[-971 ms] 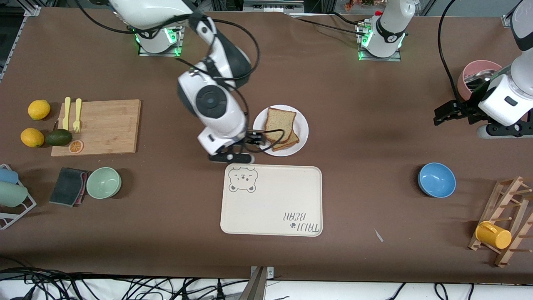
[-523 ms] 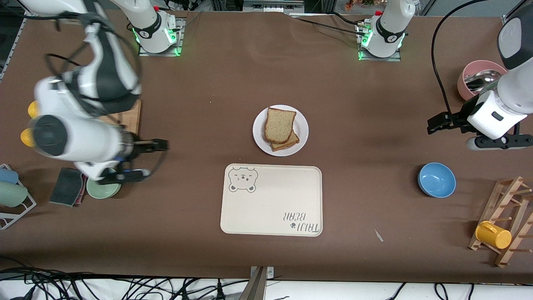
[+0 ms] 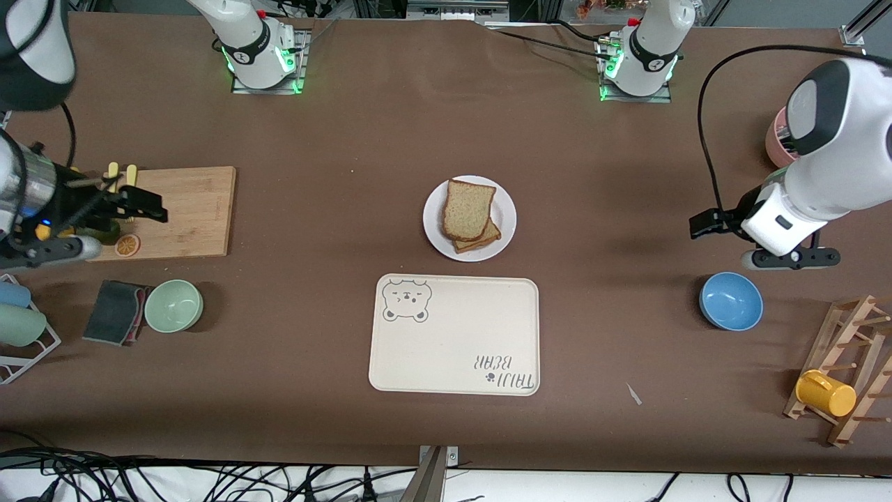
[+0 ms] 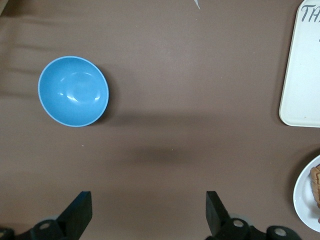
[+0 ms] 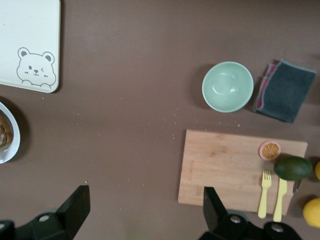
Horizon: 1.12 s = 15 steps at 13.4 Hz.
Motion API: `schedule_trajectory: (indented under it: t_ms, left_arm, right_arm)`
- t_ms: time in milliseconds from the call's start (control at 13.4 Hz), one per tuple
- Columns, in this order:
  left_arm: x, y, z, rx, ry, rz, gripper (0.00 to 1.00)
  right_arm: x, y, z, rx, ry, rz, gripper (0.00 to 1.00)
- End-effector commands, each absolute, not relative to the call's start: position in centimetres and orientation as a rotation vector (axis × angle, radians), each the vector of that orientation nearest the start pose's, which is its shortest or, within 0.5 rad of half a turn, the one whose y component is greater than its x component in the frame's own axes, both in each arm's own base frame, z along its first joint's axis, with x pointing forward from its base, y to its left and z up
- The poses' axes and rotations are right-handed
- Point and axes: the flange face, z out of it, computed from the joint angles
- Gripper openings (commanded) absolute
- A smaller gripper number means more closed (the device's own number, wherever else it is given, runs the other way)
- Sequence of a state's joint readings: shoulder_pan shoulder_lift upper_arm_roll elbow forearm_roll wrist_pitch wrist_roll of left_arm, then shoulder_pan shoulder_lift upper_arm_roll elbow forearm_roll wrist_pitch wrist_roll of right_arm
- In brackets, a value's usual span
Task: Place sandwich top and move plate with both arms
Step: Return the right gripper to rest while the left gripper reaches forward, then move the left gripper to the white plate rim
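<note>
The sandwich top (image 3: pixel 467 207) lies slightly askew on another bread slice on the white plate (image 3: pixel 435 233) in the middle of the table. No gripper touches either one. My right gripper (image 3: pixel 150 206) hangs open and empty over the wooden cutting board (image 3: pixel 188 209) at the right arm's end; its wrist view shows the wide jaws (image 5: pixel 145 195) and the plate's rim (image 5: pixel 15 132). My left gripper (image 3: pixel 702 224) is open and empty over bare table between the plate and the blue bowl (image 3: pixel 730 301). The left wrist view shows its spread jaws (image 4: pixel 148 200) and the plate's edge (image 4: pixel 305 200).
A cream bear-print tray (image 3: pixel 453 335) lies nearer the front camera than the plate. A green bowl (image 3: pixel 173 305), a dark cloth (image 3: pixel 115 312), a fork, a knife, an avocado and lemons sit at the right arm's end. A wooden rack with a yellow cup (image 3: pixel 826 392) stands at the left arm's end.
The right arm has swung away from the plate to above the cutting board, leaving the top slice on the sandwich. The left gripper has drifted toward the plate.
</note>
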State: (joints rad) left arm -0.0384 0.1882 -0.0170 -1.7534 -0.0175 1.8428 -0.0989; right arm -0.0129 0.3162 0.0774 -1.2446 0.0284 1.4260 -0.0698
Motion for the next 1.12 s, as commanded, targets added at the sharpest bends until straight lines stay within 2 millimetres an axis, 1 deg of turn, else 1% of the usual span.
schedule_trajectory:
  t_ms: [0, 75, 149, 224, 299, 374, 448, 523, 598, 672, 822, 897, 1046]
  left_arm:
    - [60.3, -4.1, 43.0, -3.135, -0.036, 0.139, 1.0]
    - [60.3, -4.5, 41.6, -3.143, -0.032, 0.127, 1.0]
    - [60.0, -4.7, 40.1, -3.164, -0.046, 0.123, 1.0]
    - [59.8, -5.2, 38.9, -3.181, -0.053, 0.109, 1.0]
    - [59.6, -5.7, 38.0, -3.183, -0.044, 0.095, 1.0]
    - [59.7, -6.0, 37.4, -3.183, -0.038, 0.092, 1.0]
    - [59.7, -6.4, 36.8, -3.183, -0.026, 0.1, 1.0]
    - [59.8, -6.7, 36.5, -3.182, -0.016, 0.107, 1.0]
    - [59.9, -7.4, 36.1, -3.192, -0.012, 0.103, 1.0]
    - [59.7, -8.0, 35.3, -3.219, -0.024, 0.104, 1.0]
    - [59.6, -9.1, 33.9, -3.25, -0.036, 0.102, 1.0]
    - [59.3, -10.5, 33.4, -3.267, -0.015, 0.086, 1.0]
    - [58.7, -12.7, 31.8, -3.319, -0.03, 0.068, 1.0]
  right_arm:
    - [62.6, 2.5, 56.4, -3.095, -0.208, 0.273, 1.0]
    - [62.0, 2.1, 55.9, -3.101, -0.192, 0.283, 1.0]
    - [60.4, 2.0, 56.6, -3.116, -0.186, 0.261, 1.0]
    - [59.1, 1.7, 55.7, -3.123, -0.171, 0.255, 1.0]
    - [57.7, -0.2, 55.5, -3.13, -0.133, 0.229, 1.0]
    - [56.8, -2.0, 54.6, -3.13, -0.08, 0.224, 1.0]
    - [55.5, -2.6, 54.3, -3.134, -0.066, 0.198, 1.0]
    - [54.8, -3.6, 54.1, -3.14, -0.044, 0.158, 1.0]
    - [54.1, -3.7, 54.0, -3.139, -0.042, 0.141, 1.0]
    - [53.5, -3.8, 54.5, -3.138, -0.039, 0.131, 1.0]
    - [51.6, -3.9, 56.6, -3.14, -0.023, 0.047, 1.0]
    - [51.1, -3.8, 56.7, -3.138, -0.021, 0.063, 1.0]
    - [51.2, -4.5, 56.5, -3.14, -0.019, 0.071, 1.0]
